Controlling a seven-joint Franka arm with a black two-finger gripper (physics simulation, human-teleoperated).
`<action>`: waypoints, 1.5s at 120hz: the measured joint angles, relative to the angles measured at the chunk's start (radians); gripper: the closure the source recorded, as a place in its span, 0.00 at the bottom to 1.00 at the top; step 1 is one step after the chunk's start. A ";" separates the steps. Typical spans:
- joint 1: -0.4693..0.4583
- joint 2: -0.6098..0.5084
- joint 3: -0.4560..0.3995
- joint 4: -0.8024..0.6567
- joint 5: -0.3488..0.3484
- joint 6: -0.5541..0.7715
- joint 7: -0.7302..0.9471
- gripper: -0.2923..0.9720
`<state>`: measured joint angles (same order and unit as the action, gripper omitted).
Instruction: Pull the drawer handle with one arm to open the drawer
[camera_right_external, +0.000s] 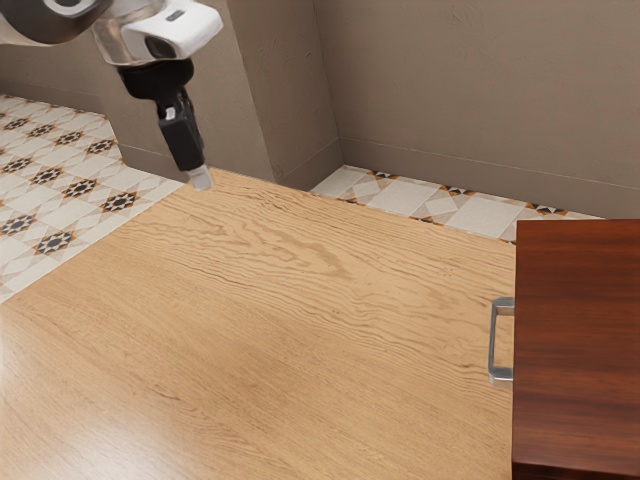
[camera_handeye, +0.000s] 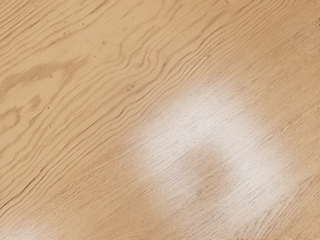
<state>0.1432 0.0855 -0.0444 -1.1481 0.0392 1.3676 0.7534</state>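
A dark red-brown wooden drawer cabinet (camera_right_external: 580, 340) stands on the table at the exterior view's right edge. Its silver bar handle (camera_right_external: 498, 342) sticks out from the face that looks toward the exterior view's left. My gripper (camera_right_external: 199, 179) hangs from the upper left, pointing down over the table's far corner, far from the handle and holding nothing. The wrist view looks straight down on bare light wood grain (camera_handeye: 100, 100) with a pale glare patch (camera_handeye: 200, 150).
The light wooden tabletop (camera_right_external: 280, 330) stretches between my gripper and the cabinet. Patterned floor tiles (camera_right_external: 60, 180) lie beyond the table's left edge, and beige walls (camera_right_external: 450, 80) stand behind.
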 joint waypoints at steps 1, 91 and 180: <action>0.000 0.000 0.000 0.000 0.000 0.000 0.002 0.23; -0.103 -0.219 -0.043 -0.392 -0.059 0.013 0.323 0.23; -0.167 -0.104 -0.166 -0.527 -0.482 0.559 1.698 0.32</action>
<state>-0.0239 -0.0184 -0.2101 -1.6755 -0.4432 1.9267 2.4511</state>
